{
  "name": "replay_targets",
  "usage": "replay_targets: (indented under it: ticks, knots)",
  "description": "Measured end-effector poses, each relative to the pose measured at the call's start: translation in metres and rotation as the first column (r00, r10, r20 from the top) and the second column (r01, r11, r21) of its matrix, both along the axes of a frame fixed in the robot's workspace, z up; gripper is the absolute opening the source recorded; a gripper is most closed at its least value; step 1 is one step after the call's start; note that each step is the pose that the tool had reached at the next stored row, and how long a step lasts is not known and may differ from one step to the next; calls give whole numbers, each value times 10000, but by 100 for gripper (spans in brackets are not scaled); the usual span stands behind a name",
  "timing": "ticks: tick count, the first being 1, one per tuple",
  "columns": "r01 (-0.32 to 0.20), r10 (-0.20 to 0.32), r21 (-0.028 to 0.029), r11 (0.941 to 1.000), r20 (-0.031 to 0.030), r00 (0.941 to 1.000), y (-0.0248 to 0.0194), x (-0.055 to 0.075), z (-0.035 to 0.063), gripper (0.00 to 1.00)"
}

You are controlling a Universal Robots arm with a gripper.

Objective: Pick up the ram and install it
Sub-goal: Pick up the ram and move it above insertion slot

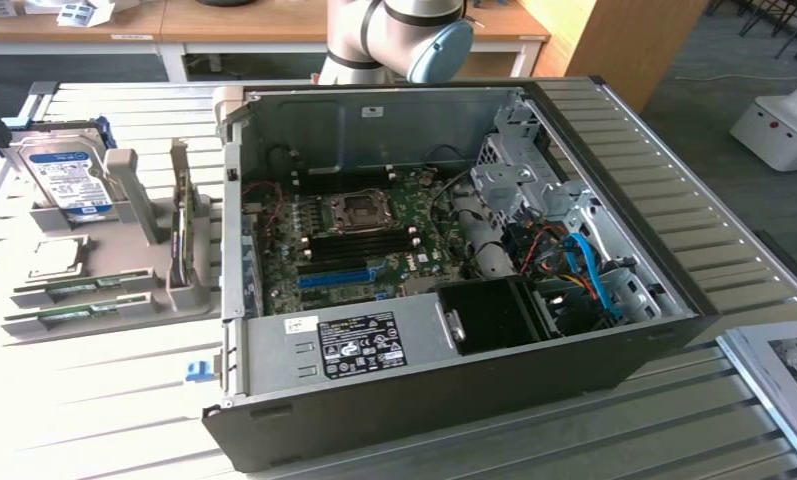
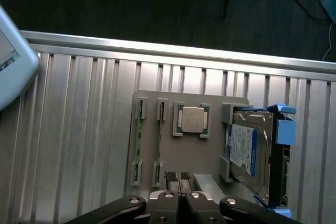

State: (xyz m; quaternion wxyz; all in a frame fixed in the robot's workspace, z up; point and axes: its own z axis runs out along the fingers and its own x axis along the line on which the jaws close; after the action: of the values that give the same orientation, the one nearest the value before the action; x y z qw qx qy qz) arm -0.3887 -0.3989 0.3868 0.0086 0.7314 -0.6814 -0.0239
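**Claw (image 2: pixel 177 177) pressed shut on nothing, ram (image 2: pixel 138 140) parked in its tray**

The arm (image 1: pixel 398 35) is cut off at 12 o'clock in the exterior view, and the ram's chips are too small to make out. There's plenty of bare slatted table (image 2: pixel 79 129) around the gray tray (image 2: pixel 189 153), which sits at 9 o'clock from the open PC case (image 1: pixel 572 375). The green sticks lie in slots beside the CPU (image 2: pixel 191 119), near the claw but not touching it.

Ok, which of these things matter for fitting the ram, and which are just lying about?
For the job: ram sticks, claw, motherboard.
Lying about: hard drive, processor chip.
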Motion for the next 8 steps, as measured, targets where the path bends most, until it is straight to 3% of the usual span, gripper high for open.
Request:
replay_targets:
  ticks: [4, 8]
  knots:
    - [0, 0, 0, 10000, 0, 10000, 0, 0, 0, 11]
    - [0, 0, 1, 10000, 1, 10000, 0, 0, 0, 23]
